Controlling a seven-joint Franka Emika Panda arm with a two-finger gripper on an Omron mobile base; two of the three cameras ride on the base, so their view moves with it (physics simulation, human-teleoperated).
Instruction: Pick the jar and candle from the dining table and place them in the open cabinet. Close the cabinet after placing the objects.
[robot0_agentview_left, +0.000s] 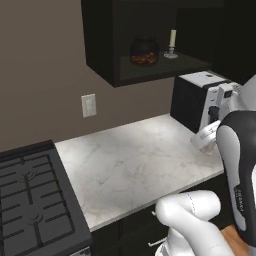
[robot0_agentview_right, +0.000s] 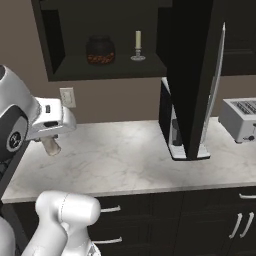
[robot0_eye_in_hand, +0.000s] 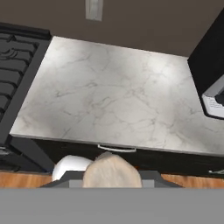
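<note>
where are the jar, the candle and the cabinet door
jar (robot0_agentview_right: 101, 50), right base view, on its glass belly
candle (robot0_agentview_right: 138, 39), right base view, on the cream stick
cabinet door (robot0_agentview_right: 192, 75), right base view, on the flat black face

Cabinet (robot0_agentview_left: 102, 55) shelf, dark, carries jar (robot0_agentview_left: 144, 51) at left, candle (robot0_agentview_left: 172, 44) on silvery holder just beside it at right, the two apart, both upright; cabinet door (robot0_agentview_right: 192, 75) stands open at right. Desk (robot0_agentview_left: 135, 160) below, white-grey marble, bare across middle; black appliance (robot0_agentview_left: 192, 100) with white top at right end near wall; toaster (robot0_agentview_right: 241, 118) further right beyond door; black stove grate (robot0_agentview_left: 30, 200) adjoins left edge; drawers (robot0_agentview_right: 150, 220) beneath front.
</note>
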